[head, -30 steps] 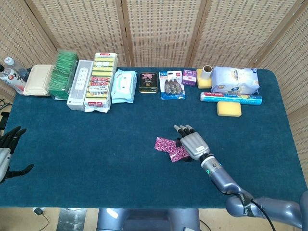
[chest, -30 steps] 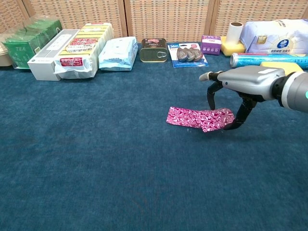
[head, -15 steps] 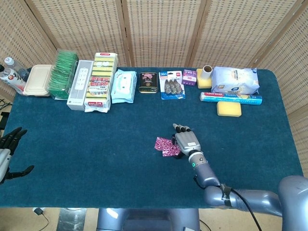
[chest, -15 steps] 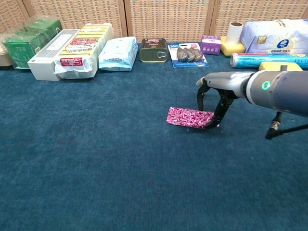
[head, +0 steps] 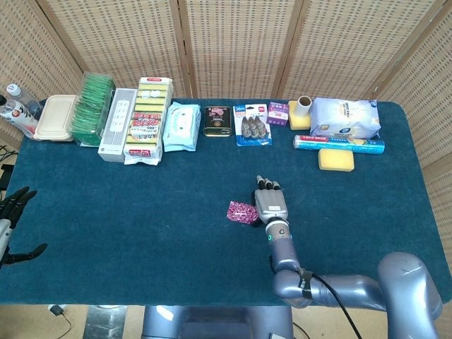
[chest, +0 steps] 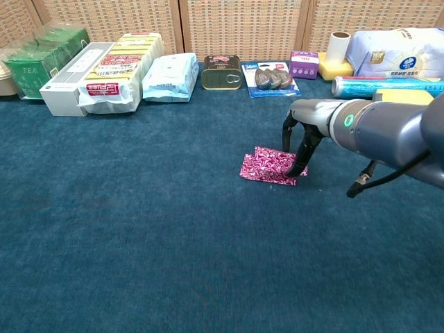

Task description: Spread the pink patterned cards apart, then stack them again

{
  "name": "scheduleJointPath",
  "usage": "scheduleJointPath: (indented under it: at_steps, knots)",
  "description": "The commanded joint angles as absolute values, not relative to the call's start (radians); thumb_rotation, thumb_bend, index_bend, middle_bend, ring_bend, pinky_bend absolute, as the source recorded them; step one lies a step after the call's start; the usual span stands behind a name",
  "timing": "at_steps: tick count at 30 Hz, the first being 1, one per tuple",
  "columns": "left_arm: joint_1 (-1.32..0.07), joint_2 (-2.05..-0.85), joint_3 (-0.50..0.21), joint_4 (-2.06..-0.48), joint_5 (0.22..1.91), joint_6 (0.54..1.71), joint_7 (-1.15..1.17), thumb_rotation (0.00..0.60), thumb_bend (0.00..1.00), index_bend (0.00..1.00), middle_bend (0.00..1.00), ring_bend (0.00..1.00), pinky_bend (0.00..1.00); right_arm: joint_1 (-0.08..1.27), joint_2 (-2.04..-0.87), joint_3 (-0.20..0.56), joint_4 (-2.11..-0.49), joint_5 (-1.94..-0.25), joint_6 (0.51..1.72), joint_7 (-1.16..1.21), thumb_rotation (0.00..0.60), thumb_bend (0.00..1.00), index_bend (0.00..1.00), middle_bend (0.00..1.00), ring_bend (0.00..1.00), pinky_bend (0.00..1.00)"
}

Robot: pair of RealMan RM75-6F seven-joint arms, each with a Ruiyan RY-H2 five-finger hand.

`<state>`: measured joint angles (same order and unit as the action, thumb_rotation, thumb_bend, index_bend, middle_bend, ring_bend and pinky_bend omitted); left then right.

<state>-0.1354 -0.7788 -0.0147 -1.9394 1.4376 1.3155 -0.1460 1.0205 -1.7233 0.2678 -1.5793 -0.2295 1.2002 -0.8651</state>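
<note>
Pink patterned cards [chest: 269, 165] under your right hand [chest: 300, 135]: fingers arched down, fingertips [chest: 297, 169] touching right edge of overlapped pile, nothing lifted. Pile lies mid-table on blue cloth [head: 141, 212], near front of tin [chest: 221, 72] and blister pack [chest: 271, 78]. Your left hand [head: 13, 224] at far left edge, fingers spread, holding nothing.
</note>
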Motion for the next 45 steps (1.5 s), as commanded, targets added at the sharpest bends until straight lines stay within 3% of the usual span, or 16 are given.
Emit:
scheduleJointPath:
  at_steps: [1, 45]
  knots:
    - [-0.133, -0.777, -0.014, -1.939, 1.441, 1.319, -0.150, 0.600, 0.20, 0.00, 0.00, 0.00, 0.07, 1.034, -1.745, 0.276, -1.578, -0.207, 1.217, -0.895, 0.566, 0.25, 0.41, 0.00, 0.00, 0.04]
    - [-0.123, -0.752, -0.007, -1.906, 1.469, 1.333, -0.257, 0.600, 0.20, 0.00, 0.00, 0.00, 0.07, 1.074, -1.894, 0.382, -1.453, -0.149, 1.299, -1.048, 0.564, 0.25, 0.37, 0.00, 0.00, 0.05]
